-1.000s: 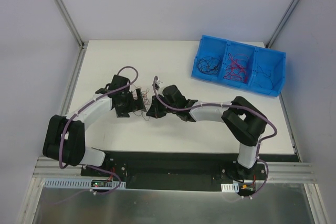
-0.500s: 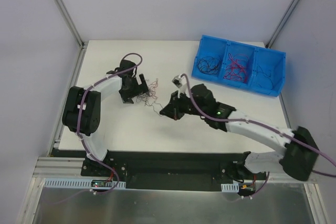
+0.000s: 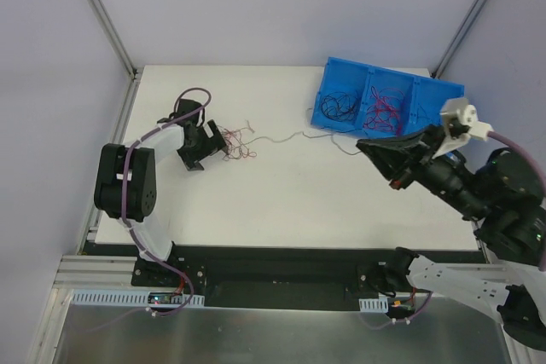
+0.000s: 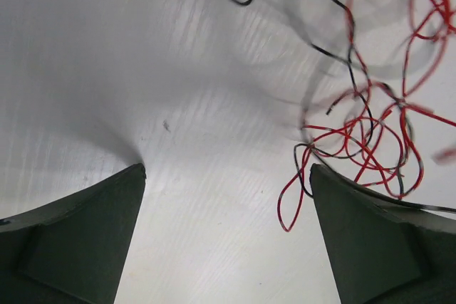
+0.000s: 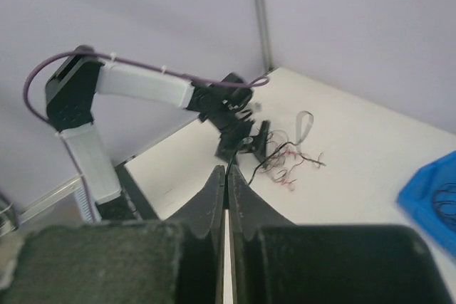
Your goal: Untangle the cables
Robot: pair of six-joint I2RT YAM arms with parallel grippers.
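Note:
A tangle of thin red and black cables (image 3: pixel 237 142) lies on the white table at the left. My left gripper (image 3: pixel 205 144) rests beside it, open and empty. In the left wrist view the tangle (image 4: pixel 363 133) lies by the right finger (image 4: pixel 377 240), with bare table between the jaws of that gripper (image 4: pixel 226 170). My right gripper (image 3: pixel 364 147) is raised at the right, shut on one black cable (image 3: pixel 294 135) that stretches back to the tangle. In the right wrist view the cable (image 5: pixel 232 155) leaves the closed gripper tip (image 5: pixel 228 170) toward the tangle (image 5: pixel 285 161).
A blue three-part bin (image 3: pixel 375 135) stands at the back right with black cables in its outer parts and red cables in the middle one. It shows in the right wrist view (image 5: pixel 431 197). The left arm (image 5: pixel 142 87) reaches in from the left.
My right arm has swung far right and up, drawing one black cable out of the tangle. My left gripper and the tangle have shifted a little left and back.

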